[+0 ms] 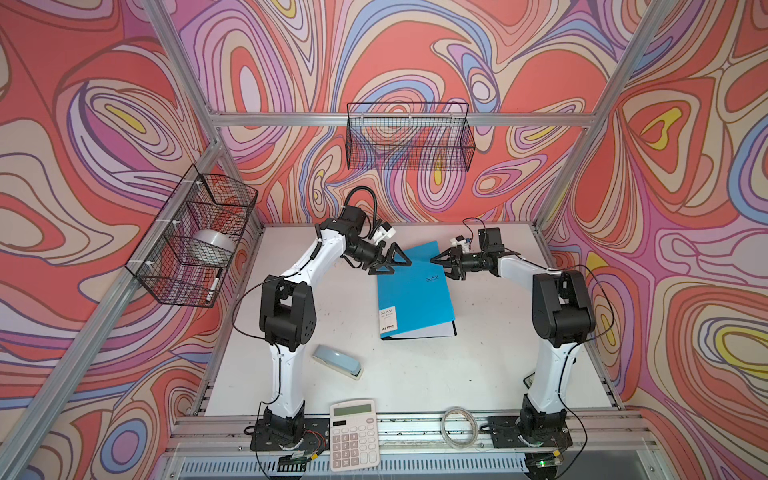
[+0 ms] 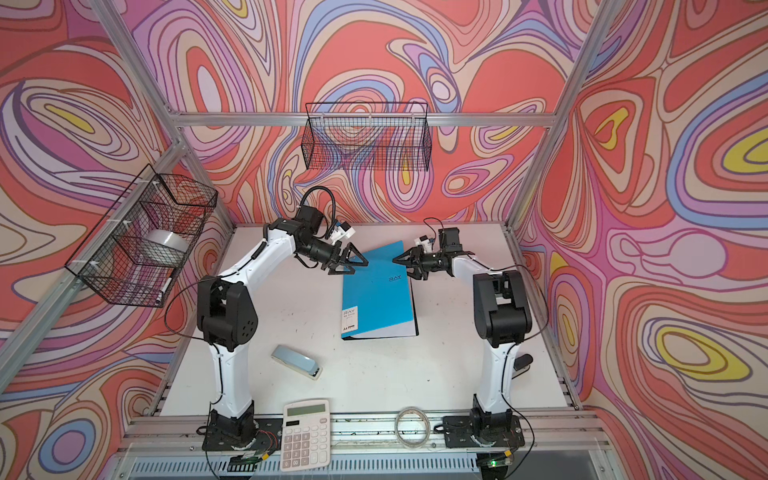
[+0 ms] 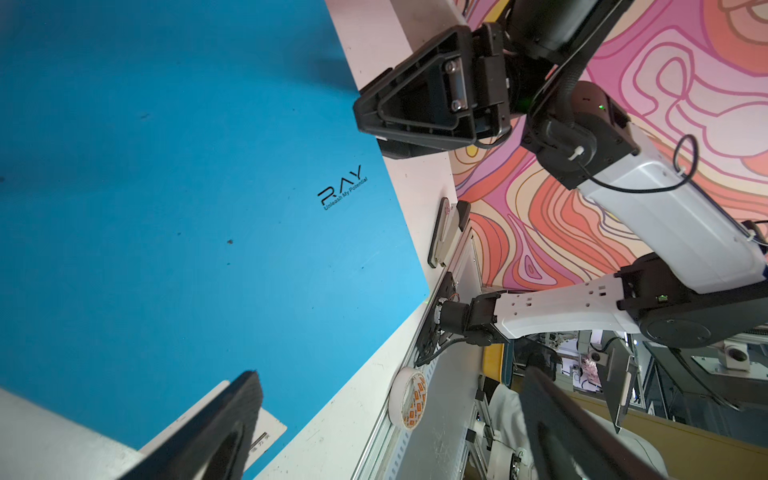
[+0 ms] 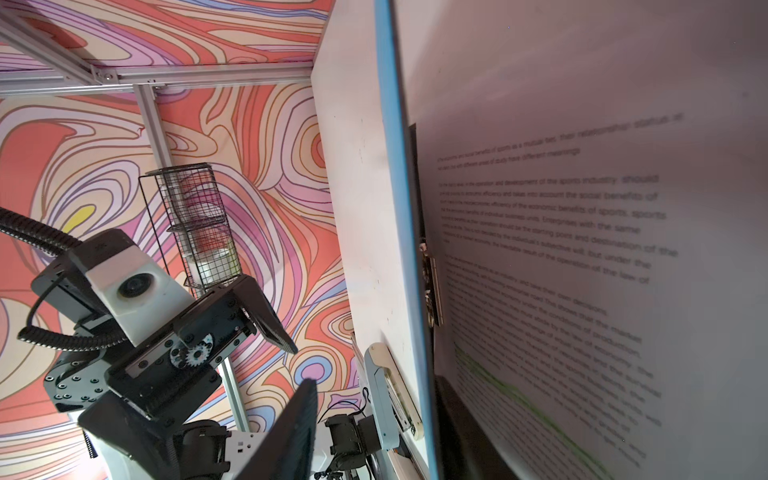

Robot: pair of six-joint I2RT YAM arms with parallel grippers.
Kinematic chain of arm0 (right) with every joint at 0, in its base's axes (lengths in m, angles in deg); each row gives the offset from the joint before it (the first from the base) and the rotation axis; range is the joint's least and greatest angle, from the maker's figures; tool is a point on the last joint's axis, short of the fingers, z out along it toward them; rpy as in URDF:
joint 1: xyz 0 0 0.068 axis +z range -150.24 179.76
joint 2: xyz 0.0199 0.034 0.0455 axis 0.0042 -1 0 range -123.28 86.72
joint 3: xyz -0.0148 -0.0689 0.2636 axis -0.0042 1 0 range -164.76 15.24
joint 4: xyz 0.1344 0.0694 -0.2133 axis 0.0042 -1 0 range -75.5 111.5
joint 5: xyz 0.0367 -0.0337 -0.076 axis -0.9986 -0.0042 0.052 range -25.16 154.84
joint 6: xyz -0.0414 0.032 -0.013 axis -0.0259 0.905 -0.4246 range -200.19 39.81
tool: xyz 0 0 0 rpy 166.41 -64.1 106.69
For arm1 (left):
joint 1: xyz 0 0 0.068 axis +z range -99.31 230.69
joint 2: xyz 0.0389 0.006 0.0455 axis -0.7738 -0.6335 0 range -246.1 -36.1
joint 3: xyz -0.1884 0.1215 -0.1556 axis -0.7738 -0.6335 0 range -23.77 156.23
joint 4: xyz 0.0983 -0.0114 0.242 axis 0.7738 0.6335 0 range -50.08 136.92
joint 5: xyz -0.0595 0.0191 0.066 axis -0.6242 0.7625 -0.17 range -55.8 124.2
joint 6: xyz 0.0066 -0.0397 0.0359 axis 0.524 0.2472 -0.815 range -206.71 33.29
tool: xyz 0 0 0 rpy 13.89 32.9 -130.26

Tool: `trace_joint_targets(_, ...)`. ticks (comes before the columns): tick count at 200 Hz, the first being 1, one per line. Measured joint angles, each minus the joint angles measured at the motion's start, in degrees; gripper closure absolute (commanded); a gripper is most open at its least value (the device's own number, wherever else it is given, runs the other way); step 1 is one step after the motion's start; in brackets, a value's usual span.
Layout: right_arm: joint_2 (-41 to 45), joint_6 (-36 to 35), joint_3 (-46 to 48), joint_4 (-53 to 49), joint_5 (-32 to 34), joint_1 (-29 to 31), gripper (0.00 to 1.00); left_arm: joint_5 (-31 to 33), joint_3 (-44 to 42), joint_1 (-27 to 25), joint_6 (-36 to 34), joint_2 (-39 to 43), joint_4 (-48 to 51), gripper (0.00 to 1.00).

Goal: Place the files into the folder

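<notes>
Right jaws astride folder (image 1: 415,291) cover's raised edge, files (image 4: 582,257) beneath

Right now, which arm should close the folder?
Likely right: the right gripper sits at the raised open edge of the folder, files showing beneath; the left gripper hovers open near the spine.
</notes>
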Motion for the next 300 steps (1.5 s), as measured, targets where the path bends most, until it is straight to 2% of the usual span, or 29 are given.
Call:
trace_joint_targets(31,0.04,-7.87,-1.92,-10.16,6.25,0.0,0.55,3.63,-1.44,2.05,-3.34,2.03,1.79,0.02)
trace_joint_targets(73,0.76,-15.85,-2.16,-20.65,18.91,0.0,0.54,8.59,-6.34,3.32,-7.06,7.19,2.75,0.02)
trace_joint_targets(108,3.78,-19.74,-0.76,-24.94,28.3,0.07,0.53,11.56,-11.37,4.85,-8.85,10.49,2.71,0.02)
trace_joint_targets(141,6.1,-21.92,0.31,-26.6,34.45,0.09,0.52,15.58,-13.44,7.17,-10.1,12.31,2.91,0.02)
trace_joint_targets(205,7.23,-21.29,6.97,-24.11,35.36,1.05,0.5,20.85,-21.59,11.28,-13.22,20.94,2.73,0.01)
trace_joint_targets(300,5.25,-18.73,7.08,-20.5,34.73,7.65,0.5,24.7,-28.44,15.74,-14.82,26.86,2.29,0.0)
